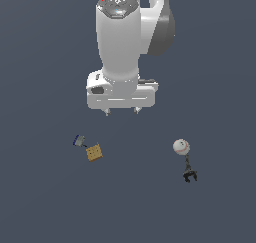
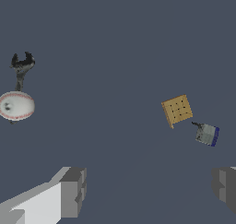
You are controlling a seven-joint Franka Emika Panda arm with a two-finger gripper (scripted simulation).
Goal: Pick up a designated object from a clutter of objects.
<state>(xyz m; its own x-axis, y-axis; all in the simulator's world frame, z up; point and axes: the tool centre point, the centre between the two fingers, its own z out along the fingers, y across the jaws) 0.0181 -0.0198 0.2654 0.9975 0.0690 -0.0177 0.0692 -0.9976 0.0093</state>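
The designated object, a small flat tan square block (image 1: 94, 152) with a grid of dark dots, lies on the dark floor toward the exterior view's left; the wrist view shows it too (image 2: 177, 110). My gripper (image 1: 121, 111) hangs well above the floor, up and to the exterior view's right of the block, its two short fingertips apart and nothing between them. In the wrist view the grey fingers (image 2: 73, 192) stand wide apart, gripper (image 2: 150, 187) open, with the block beyond them. The clutter of objects is scattered around the block.
A grey-blue piece (image 1: 79, 141) lies right beside the block (image 2: 206, 134). A white red-stitched baseball (image 1: 181, 146) sits at the exterior view's right (image 2: 16, 105), with a small black clamp-like thing (image 1: 189, 173) just by it (image 2: 21, 66).
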